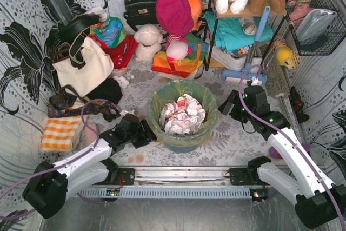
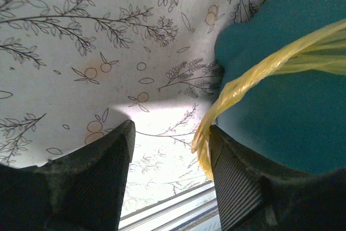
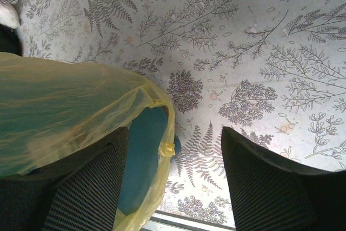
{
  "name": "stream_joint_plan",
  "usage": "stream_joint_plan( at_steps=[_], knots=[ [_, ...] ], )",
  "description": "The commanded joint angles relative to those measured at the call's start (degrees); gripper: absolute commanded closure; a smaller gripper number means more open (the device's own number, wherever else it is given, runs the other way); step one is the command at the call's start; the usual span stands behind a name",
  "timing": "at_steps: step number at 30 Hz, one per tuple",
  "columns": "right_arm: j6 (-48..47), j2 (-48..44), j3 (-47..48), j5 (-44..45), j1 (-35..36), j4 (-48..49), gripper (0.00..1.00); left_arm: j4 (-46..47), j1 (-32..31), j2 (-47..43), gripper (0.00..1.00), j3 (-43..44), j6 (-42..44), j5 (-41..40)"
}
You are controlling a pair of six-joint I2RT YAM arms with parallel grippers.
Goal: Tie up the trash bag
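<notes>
The trash bag is thin yellow-green plastic lining a teal round bin at the table's middle, with white crumpled paper inside. My left gripper is open at the bin's left side; in the left wrist view a twisted strip of the bag hangs against its right finger. My right gripper is open at the bin's right side; in the right wrist view the bag's edge drapes over the bin wall by its left finger.
A cream tote bag and dark bags lie at the back left. An orange checked cloth lies near the left arm. Plush toys, a black handbag and a shelf crowd the back. A wire basket hangs right.
</notes>
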Motion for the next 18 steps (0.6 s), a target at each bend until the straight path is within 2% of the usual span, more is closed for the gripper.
stream_joint_plan(
  at_steps=[1, 11, 18],
  knots=[
    [0.0, 0.8, -0.6, -1.6, -0.3, 1.8, 0.32, -1.1, 0.8, 1.1, 0.36, 1.2, 3.5, -4.4],
    [0.5, 0.1, -4.2, -2.6, -0.4, 1.7, 0.32, -0.9, 1.3, 6.0, 0.49, 6.0, 6.6, -9.3],
    [1.4, -0.4, -7.0, -4.9, -0.3, 3.0, 0.36, -0.9, 1.3, 7.8, 0.66, 9.4, 8.1, -9.6]
  ],
)
